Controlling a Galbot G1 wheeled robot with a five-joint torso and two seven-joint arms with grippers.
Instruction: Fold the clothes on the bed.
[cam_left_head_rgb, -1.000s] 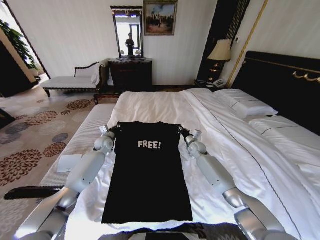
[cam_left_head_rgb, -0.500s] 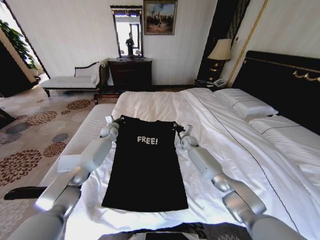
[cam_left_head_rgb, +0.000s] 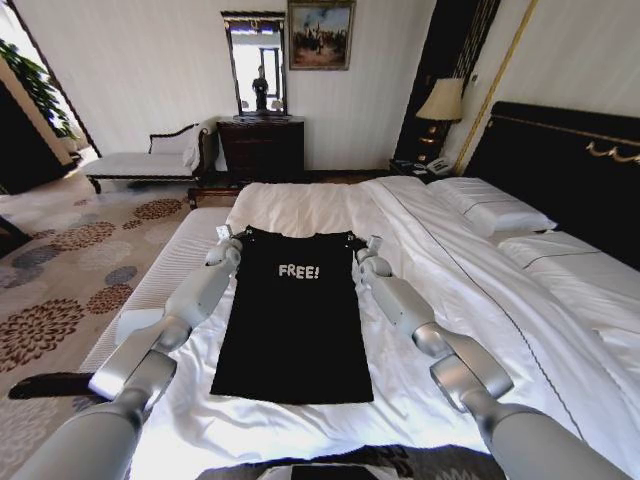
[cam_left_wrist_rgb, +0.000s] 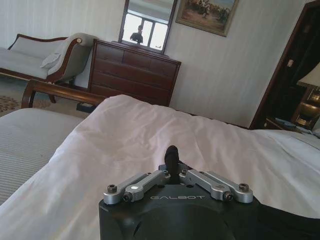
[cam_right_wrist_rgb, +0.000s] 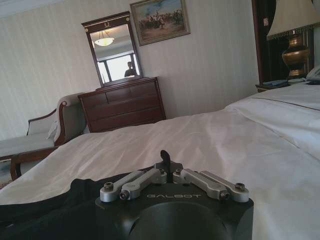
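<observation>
Bed (cam_left_head_rgb: 330, 205) first: big, white sheets, dark headboard on its far right side, and the black T-shirt (cam_left_head_rgb: 295, 320) is held up by its shoulders over the bed's near-left part, print side up, "FREE!" toward the far end, hem nearest me. My left arm runs along the shirt's left edge with my left gripper (cam_left_head_rgb: 228, 240) at the far-left shoulder corner; my right arm runs along the right edge with my right gripper (cam_left_head_rgb: 362, 250) at the far-right shoulder corner. Both jaws look drawn together in the wrist views, each apparently pinching shirt cloth at its corner, though the actual pinch is under the gripper body so that is my read, not a clear sight. Handling judgement: thin soft knit, light, no stiffness, will sag and drape from any hold, may drag on the sheet and wrinkle; best held at the two shoulder corners so the width stays spread. Hard to make out: sleeves look tucked under or covered by my wrists, collar is black on black, jaw tips hidden in the head view, shirt's near hem slightly uneven.
</observation>
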